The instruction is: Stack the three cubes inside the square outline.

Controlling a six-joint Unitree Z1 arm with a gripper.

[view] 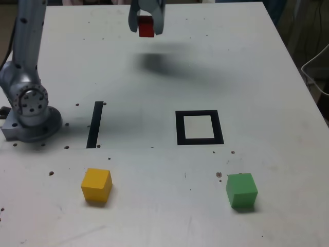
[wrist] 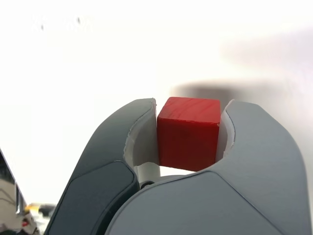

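Red cube, the small solid-coloured block, was what I had in hand: in the exterior view the grey two-fingered gripper was clamped on it, holding it clear of the white tabletop near the far edge, with a blurred shadow on the surface beneath. The square outline, a thick black frame with a white centre, lay empty toward the middle, nearer the exterior view's right. The yellow cube sat by the near edge on the exterior view's left, and the green cube by the near edge on the right, both apart from the frame. A straight black strip lay beside the arm's grey metal base.

From the wrist view I saw the red cube pinched squarely between the gripper jaws, one on each side face, the tabletop washed out behind.

I judged this the carrying step for the first block. Next I needed to bring it over the frame, lower it flat onto the white centre, then let go.
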